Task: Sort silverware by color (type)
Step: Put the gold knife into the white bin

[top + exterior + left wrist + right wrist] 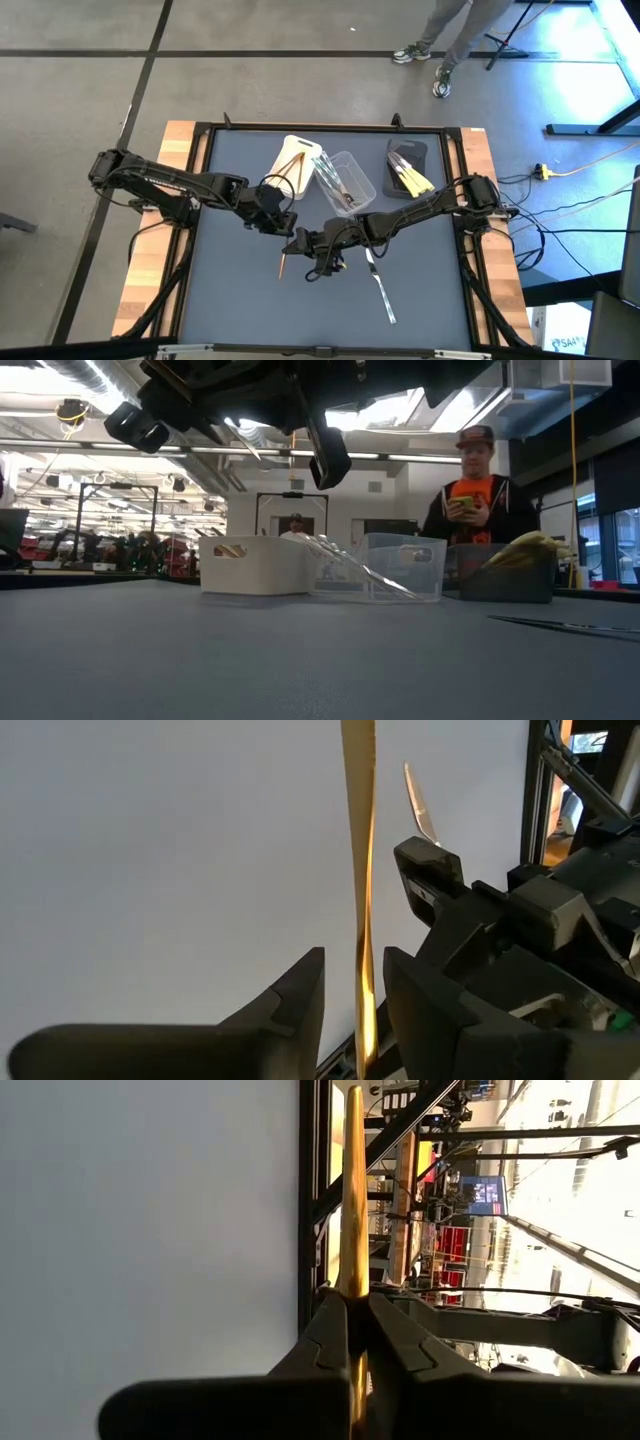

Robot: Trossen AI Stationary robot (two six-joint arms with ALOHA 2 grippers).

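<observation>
the two arms meet over the middle of the bench (240, 300), and it looks like a hand-over of one gold-coloured piece (282, 262). the right tool (318, 247) is clenched on one end of the gold-coloured piece, which runs out straight from its tips in the right wrist view. the left tool (283, 222) has its jaws parted around the same piece, one finger (300, 1000) on each side, not pressing it as far as i can see.

what could go wrong: if the right tool lets go before the left one closes, the piece drops onto the bench. if the left closes off-centre, the thin piece may twist or flick out. the two tools sit very close, so a small slip could knock one against the other.

a knife lies on the bench just beside them, on the near side, well inside the frame. the white tub (290, 152), clear tub (362, 172) and grey tub (412, 152) stand in a row along the far side, already holding pieces. the near half of the bench gives open room; the far edge is crowded with tubs. a person (477, 490) stands beyond the far side.
</observation>
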